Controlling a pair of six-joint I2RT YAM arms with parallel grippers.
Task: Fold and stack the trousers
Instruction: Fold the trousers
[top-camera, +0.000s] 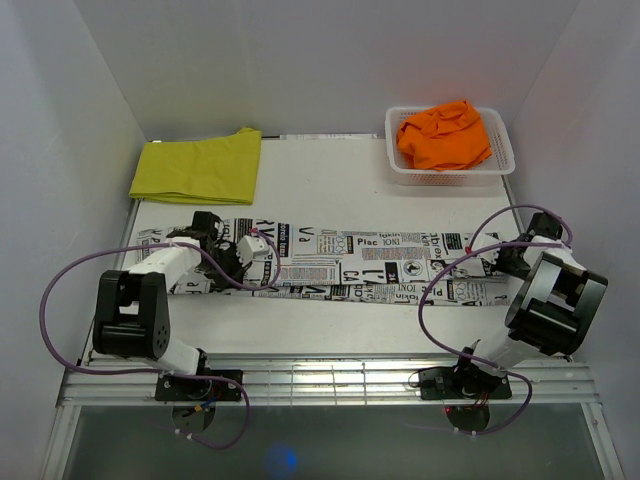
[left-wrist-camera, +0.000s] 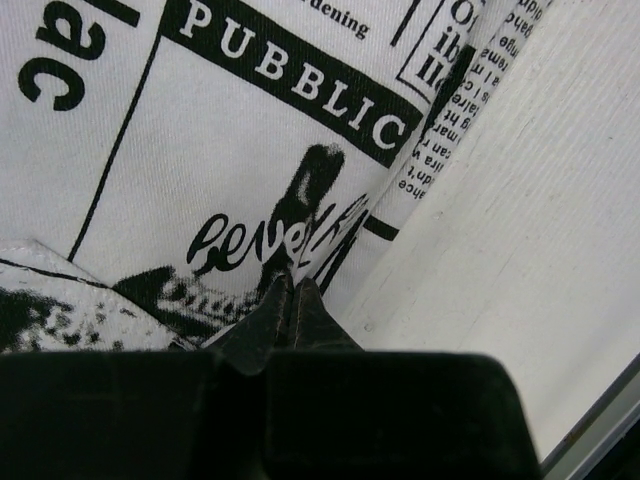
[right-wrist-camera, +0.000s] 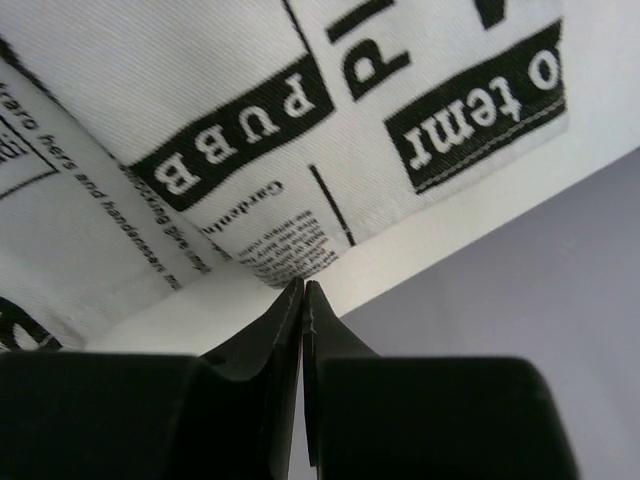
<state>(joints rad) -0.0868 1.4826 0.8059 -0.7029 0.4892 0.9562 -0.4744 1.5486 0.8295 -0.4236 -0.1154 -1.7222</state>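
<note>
The newspaper-print trousers (top-camera: 350, 265) lie stretched in a long strip across the table. My left gripper (top-camera: 205, 235) is at their left end. In the left wrist view it (left-wrist-camera: 292, 287) is shut, pinching the cloth edge (left-wrist-camera: 250, 150). My right gripper (top-camera: 505, 260) is at their right end. In the right wrist view it (right-wrist-camera: 303, 288) is shut but empty, just at the edge of the print cloth (right-wrist-camera: 250, 120). The yellow trousers (top-camera: 197, 166) lie folded flat at the back left. The orange trousers (top-camera: 444, 134) lie bunched in the basket.
A white lattice basket (top-camera: 503, 150) stands at the back right corner. White walls close in the table on three sides. Bare tabletop (top-camera: 330, 190) lies between the yellow trousers and the basket, and a metal rail (top-camera: 330, 375) runs along the near edge.
</note>
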